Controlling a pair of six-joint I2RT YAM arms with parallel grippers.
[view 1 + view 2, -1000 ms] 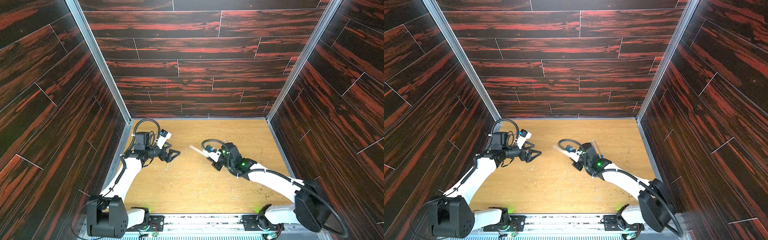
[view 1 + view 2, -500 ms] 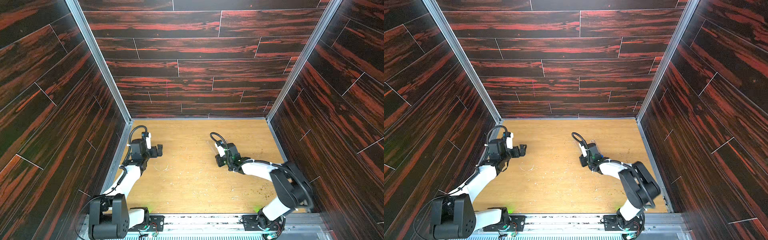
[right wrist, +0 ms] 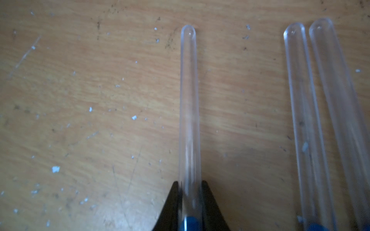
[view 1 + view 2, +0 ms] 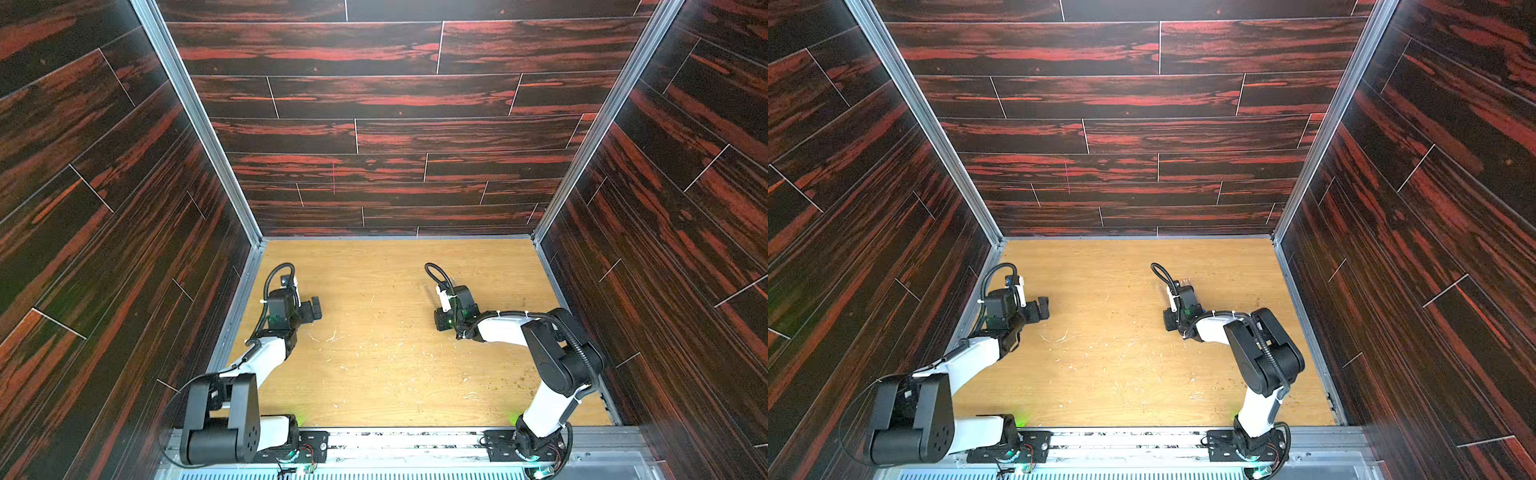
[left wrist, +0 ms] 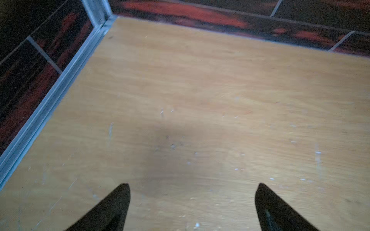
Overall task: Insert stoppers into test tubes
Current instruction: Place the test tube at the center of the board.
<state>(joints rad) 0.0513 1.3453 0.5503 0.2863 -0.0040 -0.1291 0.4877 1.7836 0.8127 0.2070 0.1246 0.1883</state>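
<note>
1. The left gripper (image 5: 192,186) is drawn back from the middle of the table (image 4: 374,374) toward its own side
2. The right gripper (image 3: 189,183) swings from pointing sideways to pointing away, its arm folded
3. Its test tube (image 3: 189,104), raised before, now sits low beside two other test tubes (image 3: 298,100) (image 3: 336,100)

Left gripper (image 4: 1042,308) over scratched wooden table (image 4: 1121,374)
</note>
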